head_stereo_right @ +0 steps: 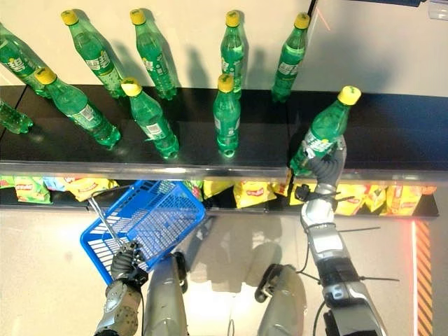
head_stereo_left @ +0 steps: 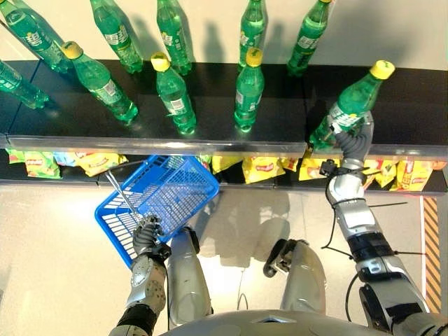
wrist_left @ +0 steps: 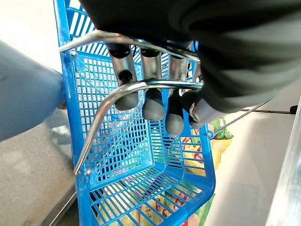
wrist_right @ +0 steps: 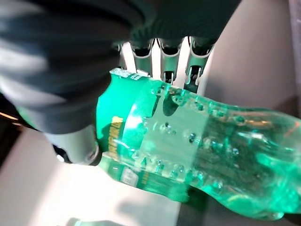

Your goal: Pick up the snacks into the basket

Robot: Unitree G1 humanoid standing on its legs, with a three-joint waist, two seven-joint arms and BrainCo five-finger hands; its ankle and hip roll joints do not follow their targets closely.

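The green bottle (head_stereo_left: 352,105) with the yellow cap is held just above the right end of the dark top shelf (head_stereo_left: 413,112), near its front edge and leaning a little, and the right hand (head_stereo_left: 353,143) has its fingers curled round the lower body; the right wrist view shows those fingers (wrist_right: 165,59) wrapped behind the label with the thumb on the near side. This is a drink, though the task speaks of snacks: the yellow snack packets (head_stereo_left: 260,168) lie in a row on the lower shelf, under the metal lip of the top one.

The blue plastic basket (head_stereo_left: 168,189) hangs tilted, well to the left of the bottle, its mouth turned upward. The left hand (head_stereo_left: 148,236) is closed round its wire handle (wrist_left: 136,87), and the basket looks empty so far.

The step seems to be lifting the bottle clear. It probably pays to raise it straight up before swinging left, because a second bottle (head_stereo_left: 246,91) and others stand in that direction. Holding the basket level would likely give a wider mouth for the drop.
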